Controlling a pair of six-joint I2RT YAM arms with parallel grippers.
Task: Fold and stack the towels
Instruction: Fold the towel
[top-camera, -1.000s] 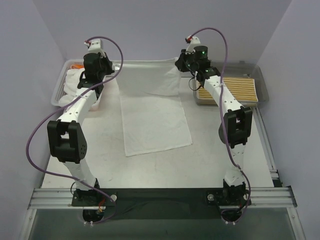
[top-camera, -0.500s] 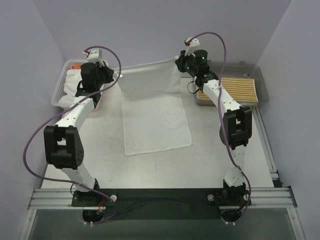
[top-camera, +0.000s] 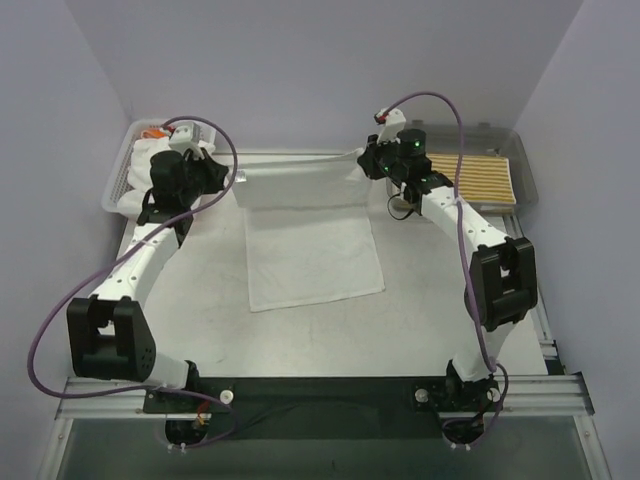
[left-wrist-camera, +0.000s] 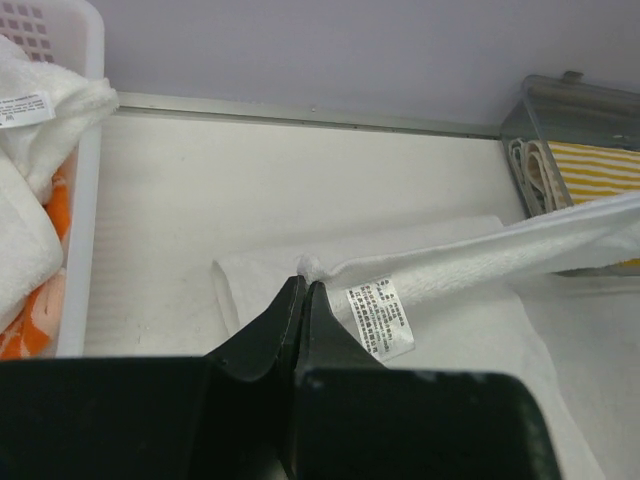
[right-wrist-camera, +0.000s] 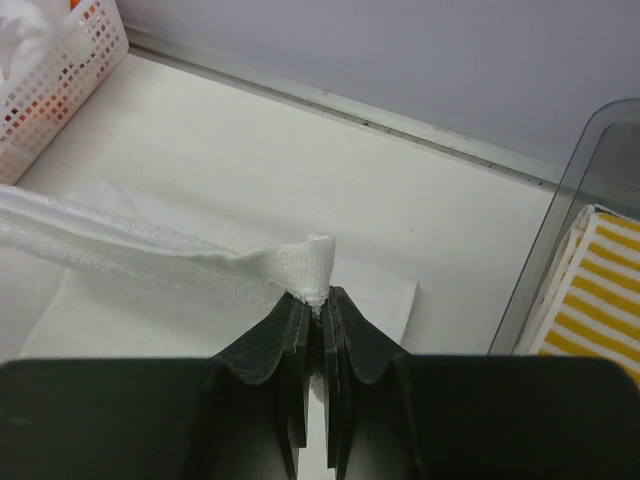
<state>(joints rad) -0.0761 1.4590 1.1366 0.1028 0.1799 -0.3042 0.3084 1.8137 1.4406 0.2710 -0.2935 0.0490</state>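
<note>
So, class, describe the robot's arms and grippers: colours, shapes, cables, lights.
Both the left arm and right arm have white links joined by boxy black joint housings. A purple cable loops along each. A green light glows near the right wrist. The left gripper and right gripper have black, tapering fingers.

The white towel (left-wrist-camera: 500, 250) has a care label (left-wrist-camera: 380, 318) with unreadable print.

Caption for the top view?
The left gripper and right gripper pinch the towel's far corners, its far edge raised off the table.
</note>
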